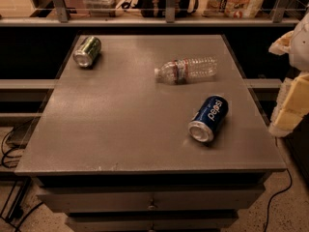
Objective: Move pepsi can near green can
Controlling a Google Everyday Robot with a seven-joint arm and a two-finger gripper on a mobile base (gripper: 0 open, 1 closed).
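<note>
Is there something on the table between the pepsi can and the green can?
Nothing lies on the direct line from the pepsi can to the green can. The water bottle lies close beside that line, on the far side. The pincer is at the right edge.

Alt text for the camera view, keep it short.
A blue pepsi can lies on its side at the front right of a grey table, far from a green can lying at the back left; a water bottle lies between them toward the back. The gripper hangs beside the table's right edge, touching nothing.
</note>
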